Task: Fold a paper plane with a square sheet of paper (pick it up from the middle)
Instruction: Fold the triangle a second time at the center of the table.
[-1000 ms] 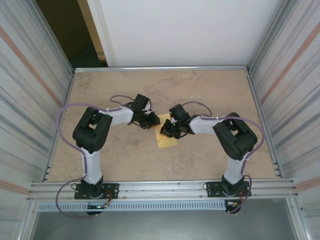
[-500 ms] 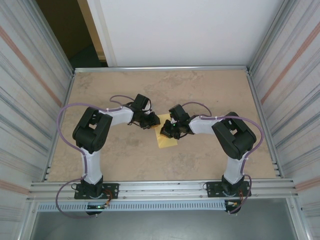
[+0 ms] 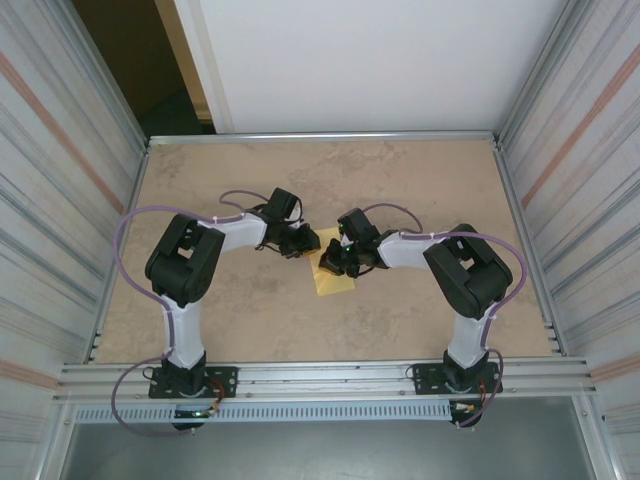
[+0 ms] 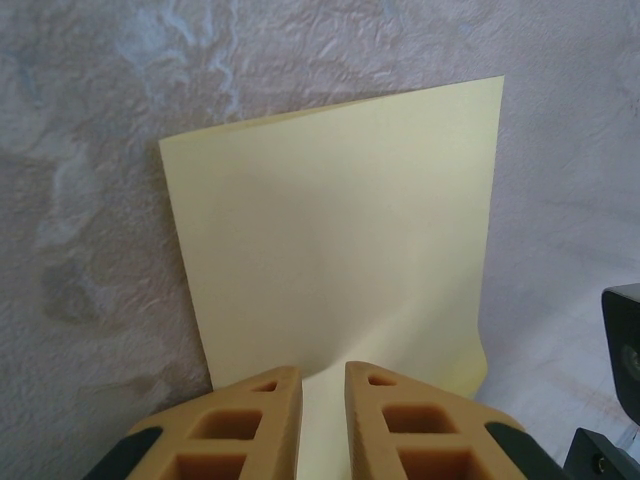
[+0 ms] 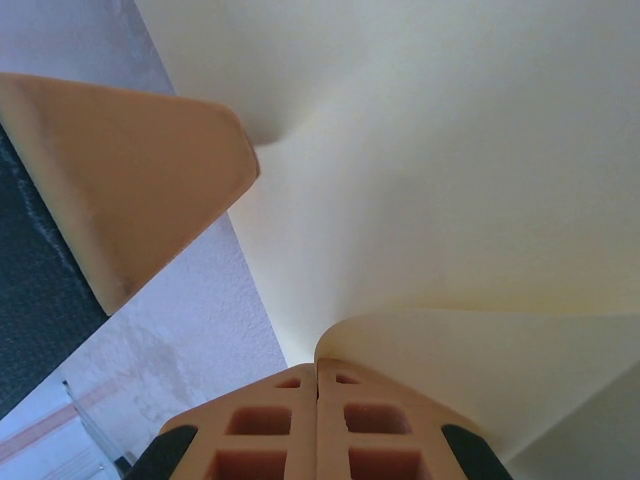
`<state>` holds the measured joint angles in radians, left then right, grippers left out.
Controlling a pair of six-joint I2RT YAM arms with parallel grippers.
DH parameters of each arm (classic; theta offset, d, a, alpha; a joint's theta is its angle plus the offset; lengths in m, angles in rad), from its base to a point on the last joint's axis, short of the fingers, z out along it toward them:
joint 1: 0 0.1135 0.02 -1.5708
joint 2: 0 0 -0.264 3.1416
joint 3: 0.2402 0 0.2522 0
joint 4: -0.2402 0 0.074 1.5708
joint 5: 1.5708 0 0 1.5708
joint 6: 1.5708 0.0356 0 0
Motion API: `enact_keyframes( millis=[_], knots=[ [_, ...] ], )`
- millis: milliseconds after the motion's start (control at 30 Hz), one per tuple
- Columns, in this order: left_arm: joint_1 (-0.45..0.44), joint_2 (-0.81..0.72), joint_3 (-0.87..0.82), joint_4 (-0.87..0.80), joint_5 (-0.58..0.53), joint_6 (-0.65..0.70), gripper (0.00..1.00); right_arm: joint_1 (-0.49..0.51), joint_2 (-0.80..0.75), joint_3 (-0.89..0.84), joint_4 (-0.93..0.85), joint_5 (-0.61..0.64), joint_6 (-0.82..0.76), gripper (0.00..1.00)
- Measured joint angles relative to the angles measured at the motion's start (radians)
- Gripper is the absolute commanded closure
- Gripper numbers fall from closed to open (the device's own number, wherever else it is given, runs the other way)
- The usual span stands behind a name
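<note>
The square sheet of paper [image 3: 334, 279] is pale yellow and lies on the table between the two arms. My left gripper [image 3: 308, 243] comes in from the left. Its fingertips [image 4: 323, 372] stand a narrow gap apart and press down on the sheet [image 4: 340, 230], which dents around them. My right gripper [image 3: 329, 262] is shut on one edge of the sheet [image 5: 450, 150]. That edge curls up off the table into the closed fingertips [image 5: 317, 365]. A left finger [image 5: 130, 170] shows in the right wrist view, pushing into the paper. No paper plane shape shows; the sheet is folded over in two layers.
The beige mottled tabletop [image 3: 420, 190] is bounded by metal rails and ribbed side walls [image 3: 575, 200]. The black body of the right gripper [image 4: 622, 345] sits close to the sheet's right side in the left wrist view.
The right arm has stayed put with the paper edge in its grip. The left arm has stayed put.
</note>
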<state>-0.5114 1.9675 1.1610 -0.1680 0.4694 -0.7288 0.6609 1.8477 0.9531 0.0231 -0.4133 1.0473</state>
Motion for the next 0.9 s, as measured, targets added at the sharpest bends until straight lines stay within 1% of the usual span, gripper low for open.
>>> enact_keyframes(
  millis=[900],
  knots=[
    [0.000, 0.000, 0.000, 0.000, 0.000, 0.000, 0.79, 0.000, 0.011, 0.000, -0.005, 0.020, 0.019, 1.00]
  ],
)
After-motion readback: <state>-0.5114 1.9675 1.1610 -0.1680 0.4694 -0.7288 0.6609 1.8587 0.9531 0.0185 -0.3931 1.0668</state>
